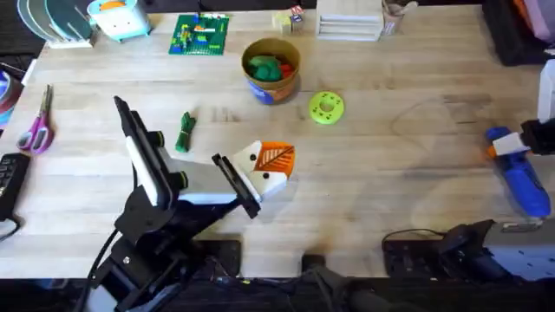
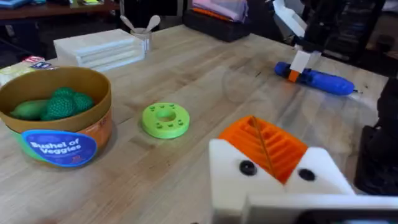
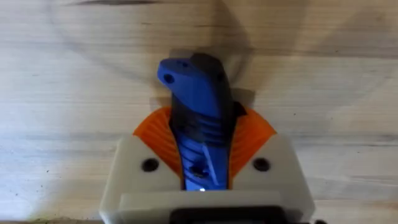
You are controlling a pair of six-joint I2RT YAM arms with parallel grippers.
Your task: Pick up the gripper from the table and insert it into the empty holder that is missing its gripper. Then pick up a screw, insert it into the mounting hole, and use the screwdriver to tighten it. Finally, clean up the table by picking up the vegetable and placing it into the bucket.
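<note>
Blue, with black parts, the screwdriver (image 1: 520, 173) lies near the table's (image 1: 381, 199) right edge, pinched between the right gripper's (image 3: 202, 171) 2 orange pads. The left gripper (image 1: 270, 169) sits near the middle of the table toward the front edge, its 2 orange pads pressed together with nothing between them. The dark-green vegetable (image 1: 184, 133) lies on the bare wood just left of that gripper, apart from it. The bucket (image 1: 271, 69) stands toward the back edge, beyond the left gripper, with green toy vegetables inside. A lime-green disc (image 1: 326, 107) lies just right of the bucket.
</note>
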